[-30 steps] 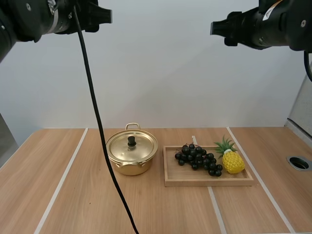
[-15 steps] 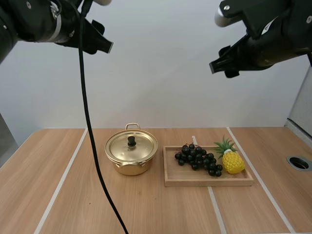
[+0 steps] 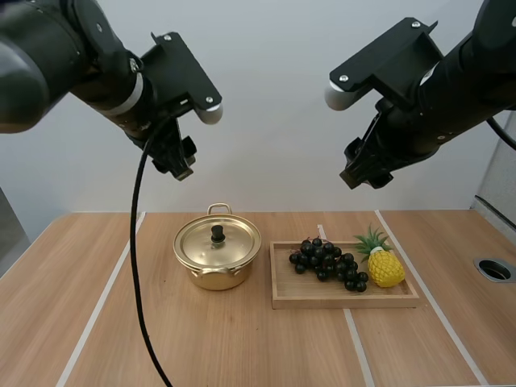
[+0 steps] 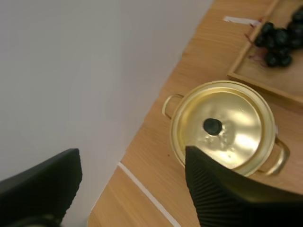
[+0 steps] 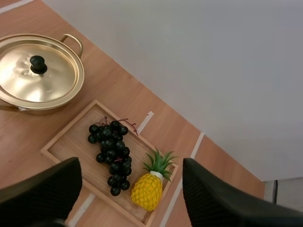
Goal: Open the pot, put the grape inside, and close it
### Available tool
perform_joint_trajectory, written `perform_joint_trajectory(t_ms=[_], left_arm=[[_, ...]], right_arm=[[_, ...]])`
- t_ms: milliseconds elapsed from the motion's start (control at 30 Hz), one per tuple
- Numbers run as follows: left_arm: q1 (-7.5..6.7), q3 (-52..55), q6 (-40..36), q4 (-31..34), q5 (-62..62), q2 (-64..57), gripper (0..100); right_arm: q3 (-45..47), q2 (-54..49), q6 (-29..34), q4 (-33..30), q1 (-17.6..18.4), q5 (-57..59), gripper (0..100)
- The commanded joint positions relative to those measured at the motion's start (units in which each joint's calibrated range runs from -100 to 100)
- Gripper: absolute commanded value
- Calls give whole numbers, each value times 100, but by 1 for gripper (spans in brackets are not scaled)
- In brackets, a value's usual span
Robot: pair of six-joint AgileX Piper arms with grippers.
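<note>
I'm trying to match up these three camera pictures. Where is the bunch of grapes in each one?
High view: grapes in the wooden tray, between the pot and the pineapple.
Left wrist view: part of the grapes, in the wooden tray just beyond the pot.
Right wrist view: grapes in the wooden tray, next to the pineapple.
Shared landmark: the black knob on the pot's lid.

- A robot test lab is suggested.
- A wooden table (image 3: pixel 242 347) is marked with white tape lines (image 3: pixel 101 302).
- A plain white wall (image 3: pixel 266 121) is set behind the table.
</note>
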Motion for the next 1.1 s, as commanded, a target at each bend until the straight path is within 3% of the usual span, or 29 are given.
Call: perform_joint_trajectory(t_ms=[0, 333, 733, 1067], left_arm=[[-15, -52, 517, -231, 542, 179, 100], [-15, -113, 1152, -336, 1217, 1261, 100], [-22, -1634, 1119, -371, 1560, 3019, 100], [-467, -2084, 1064, 431, 1560, 3961, 100]], right_arm=[[-38, -67, -147, -21, -18, 59, 100], [-38, -67, -184, -101, -18, 59, 100], [-38, -67, -184, 329, -18, 59, 100], [-38, -67, -184, -132, -18, 59, 100]])
